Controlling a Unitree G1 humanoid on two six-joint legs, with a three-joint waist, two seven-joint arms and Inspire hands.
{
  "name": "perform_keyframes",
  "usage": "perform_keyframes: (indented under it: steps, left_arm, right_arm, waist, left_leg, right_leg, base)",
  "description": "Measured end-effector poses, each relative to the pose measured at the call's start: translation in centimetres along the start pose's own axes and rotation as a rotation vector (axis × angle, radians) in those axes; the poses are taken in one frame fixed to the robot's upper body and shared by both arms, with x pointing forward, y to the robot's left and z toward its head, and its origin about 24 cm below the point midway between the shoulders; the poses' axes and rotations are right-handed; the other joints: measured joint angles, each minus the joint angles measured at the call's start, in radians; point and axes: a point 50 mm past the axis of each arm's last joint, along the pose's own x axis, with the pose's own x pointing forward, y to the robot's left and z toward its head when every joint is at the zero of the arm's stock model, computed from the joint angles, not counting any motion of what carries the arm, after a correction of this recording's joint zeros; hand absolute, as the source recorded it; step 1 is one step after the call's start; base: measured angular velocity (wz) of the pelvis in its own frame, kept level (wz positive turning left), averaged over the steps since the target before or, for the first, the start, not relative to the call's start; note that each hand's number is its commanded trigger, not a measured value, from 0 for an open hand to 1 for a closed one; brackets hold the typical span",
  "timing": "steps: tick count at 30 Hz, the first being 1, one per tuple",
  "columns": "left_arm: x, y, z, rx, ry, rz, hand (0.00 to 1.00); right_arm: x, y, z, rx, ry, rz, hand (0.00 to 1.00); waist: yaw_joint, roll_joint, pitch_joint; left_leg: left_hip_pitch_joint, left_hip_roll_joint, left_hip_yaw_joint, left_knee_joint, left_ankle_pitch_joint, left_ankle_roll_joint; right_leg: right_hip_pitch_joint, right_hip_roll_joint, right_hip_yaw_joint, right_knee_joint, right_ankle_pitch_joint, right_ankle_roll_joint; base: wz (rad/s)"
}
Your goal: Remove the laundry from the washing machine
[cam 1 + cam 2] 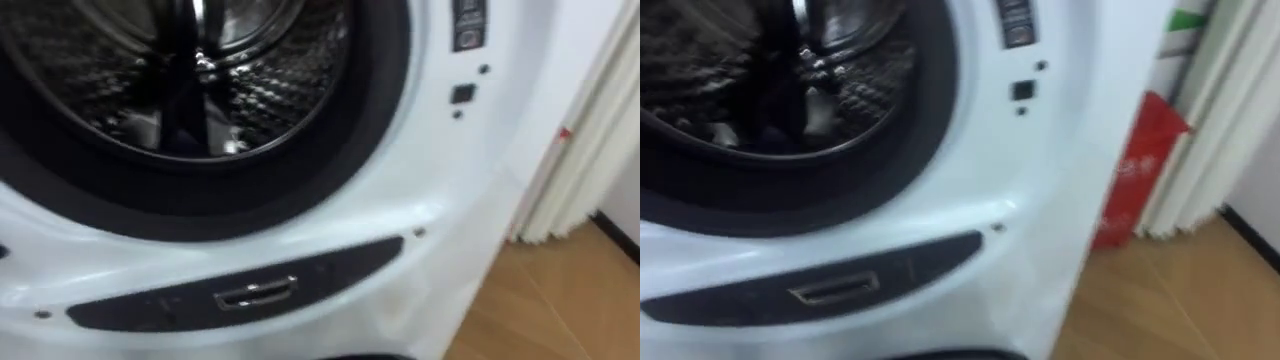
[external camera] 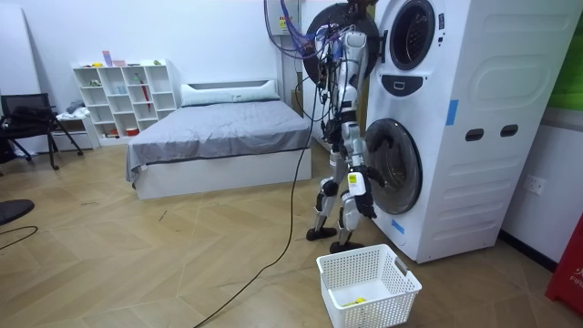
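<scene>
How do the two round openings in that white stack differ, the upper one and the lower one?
The upper opening sits at the robot's head height and looks smaller; the lower opening sits by its legs and looks larger. Both are dark-ringed circles in the front of the white stack.

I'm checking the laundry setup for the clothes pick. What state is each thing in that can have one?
upper drum, uncovered, metal wall exposed; clothes not made out.
dark panel below it, shut flush.
lower door, looks shut.
basket, upright on the floor, nearly empty, one small yellow thing inside.
right hand, hanging low by the lower door.
</scene>
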Motion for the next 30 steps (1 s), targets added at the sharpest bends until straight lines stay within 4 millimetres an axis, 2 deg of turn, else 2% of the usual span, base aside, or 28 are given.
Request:
perform_keyframes:
  steps: [1, 2, 5, 7, 9, 14, 19, 22, 23, 24, 25, 26, 27, 28, 29, 30]
  left_arm:
    - [-0.1, 0.4, -0.5, -0.012, 0.013, 0.016, 0.00]
    - [-0.2, 0.8, -0.9, -0.023, 0.025, 0.036, 0.00]
    - [-0.5, 1.0, -2.0, -0.030, 0.065, 0.059, 0.00]
    - [-0.6, 0.9, -2.5, -0.029, 0.085, 0.057, 0.00]
    - [-0.6, 0.4, -2.6, -0.032, 0.092, 0.053, 0.00]
    - [-0.7, 0.0, -2.8, -0.035, 0.111, 0.052, 0.00]
    - [-0.6, -0.3, -2.3, -0.036, 0.094, 0.046, 0.00]
    - [-0.5, -0.3, -2.2, -0.037, 0.091, 0.045, 0.00]
    - [-0.5, -0.2, -2.2, -0.038, 0.092, 0.047, 0.00]
    - [-0.5, -0.1, -2.2, -0.037, 0.092, 0.049, 0.00]
    - [-0.4, -0.1, -1.8, -0.037, 0.082, 0.047, 0.00]
    - [-0.4, 0.2, -1.5, -0.052, 0.071, 0.053, 0.00]
    - [-0.3, 0.3, -1.4, -0.050, 0.067, 0.052, 0.00]
    - [-0.3, 0.2, -1.2, -0.047, 0.059, 0.046, 0.00]
    - [-0.3, 0.1, -0.7, -0.056, 0.042, 0.043, 0.00]
    - [-0.2, 0.0, -0.4, -0.056, 0.034, 0.041, 0.00]
  right_arm:
    - [0.0, 0.4, -0.2, -0.049, 0.008, 0.023, 0.00]
    - [0.0, 0.8, -0.5, -0.098, 0.018, 0.045, 0.00]
    - [-0.1, 2.1, -1.1, -0.205, 0.048, 0.097, 0.00]
    - [-0.1, 3.0, -1.2, -0.248, 0.050, 0.127, 0.00]
    - [-0.1, 3.7, -1.3, -0.293, 0.060, 0.157, 0.00]
    - [-0.2, 4.0, -1.5, -0.349, 0.065, 0.182, 0.00]
    - [-0.2, 3.6, -2.0, -0.366, 0.084, 0.187, 0.00]
    - [-0.3, 3.5, -2.3, -0.403, 0.101, 0.194, 0.00]
    - [-0.3, 3.4, -2.4, -0.407, 0.108, 0.197, 0.00]
    - [-0.3, 3.4, -2.4, -0.413, 0.109, 0.201, 0.00]
    - [-0.3, 3.6, -2.3, -0.422, 0.109, 0.212, 0.00]
    - [-0.3, 3.7, -2.3, -0.438, 0.111, 0.222, 0.00]
    - [-0.3, 3.8, -2.2, -0.448, 0.110, 0.226, 0.00]
    - [-0.2, 4.0, -1.8, -0.464, 0.100, 0.235, 0.00]
    - [-0.2, 3.9, -1.7, -0.472, 0.101, 0.233, 0.00]
    - [-0.2, 3.8, -1.7, -0.476, 0.101, 0.231, 0.00]
  waist:
    - [0.024, -0.001, 0.0007]
    - [0.034, -0.002, 0.0015]
    - [0.058, -0.005, 0.0022]
    - [0.061, -0.006, 0.0024]
    - [0.084, -0.009, 0.0042]
    - [0.083, -0.013, 0.0101]
    - [0.080, -0.010, 0.0093]
    - [0.082, -0.003, 0.0070]
    - [0.083, -0.008, 0.0121]
    - [0.083, -0.008, 0.0103]
    - [0.082, -0.010, 0.0076]
    - [0.083, -0.018, 0.0073]
    - [0.084, -0.019, 0.0073]
    - [0.080, -0.014, 0.0069]
    - [0.077, -0.012, 0.0086]
    - [0.078, -0.013, 0.0104]
  left_leg:
    - [0.000, 0.000, 0.000, -0.001, 0.000, 0.000]
    - [-0.002, 0.000, -0.007, 0.000, 0.000, 0.000]
    - [0.000, -0.001, -0.038, 0.000, 0.000, 0.000]
    - [-0.002, -0.002, -0.056, 0.000, 0.000, 0.000]
    - [0.006, -0.001, -0.057, 0.000, 0.000, 0.000]
    - [0.024, -0.001, -0.067, 0.000, 0.000, 0.000]
    - [0.023, 0.001, -0.075, 0.000, 0.000, 0.000]
    - [0.021, 0.007, -0.074, 0.015, -0.011, -0.004]
    - [0.011, 0.016, -0.066, 0.047, -0.029, -0.007]
    - [0.002, 0.021, -0.061, 0.076, -0.039, -0.012]
    - [-0.036, 0.031, -0.053, 0.167, -0.061, -0.024]
    - [-0.099, 0.041, -0.057, 0.299, -0.069, -0.031]
    - [-0.132, 0.051, -0.057, 0.370, -0.068, -0.032]
    - [-0.200, 0.070, -0.069, 0.507, -0.058, -0.041]
    - [-0.259, 0.090, -0.079, 0.633, -0.026, -0.050]
    - [-0.284, 0.099, -0.080, 0.692, -0.004, -0.048]
  right_leg:
    - [0.004, -0.001, -0.004, -0.003, -0.002, 0.003]
    - [0.013, -0.004, -0.020, -0.013, 0.000, 0.003]
    - [0.030, -0.008, -0.040, -0.028, 0.004, 0.000]
    - [0.034, -0.012, -0.055, -0.031, 0.003, 0.002]
    - [0.049, -0.012, -0.057, -0.033, 0.003, 0.002]
    - [0.079, -0.013, -0.062, -0.037, -0.001, 0.004]
    - [0.084, -0.011, -0.070, -0.047, 0.002, 0.004]
    - [0.084, -0.005, -0.069, -0.041, -0.003, -0.006]
    - [0.078, -0.001, -0.067, -0.027, -0.013, -0.014]
    - [0.074, 0.002, -0.067, -0.021, -0.015, -0.017]
    - [0.061, 0.003, -0.065, 0.004, -0.028, -0.025]
    - [0.050, 0.002, -0.066, 0.025, -0.035, -0.032]
    - [0.048, 0.002, -0.070, 0.029, -0.033, -0.032]
    - [0.047, 0.009, -0.080, 0.037, -0.034, -0.040]
    - [0.047, 0.016, -0.085, 0.046, -0.040, -0.049]
    - [0.047, 0.019, -0.085, 0.052, -0.043, -0.055]
  base:
    - [0.21]
    - [0.26]
    - [0.33]
    - [0.23]
    - [0.10]
    - [0.04]
    - [0.04]
    - [-0.02]
    - [-0.08]
    - [-0.13]
    - [-0.13]
    - [-0.15]
    - [-0.13]
    - [-0.07]
    - [-0.06]
    - [-0.10]
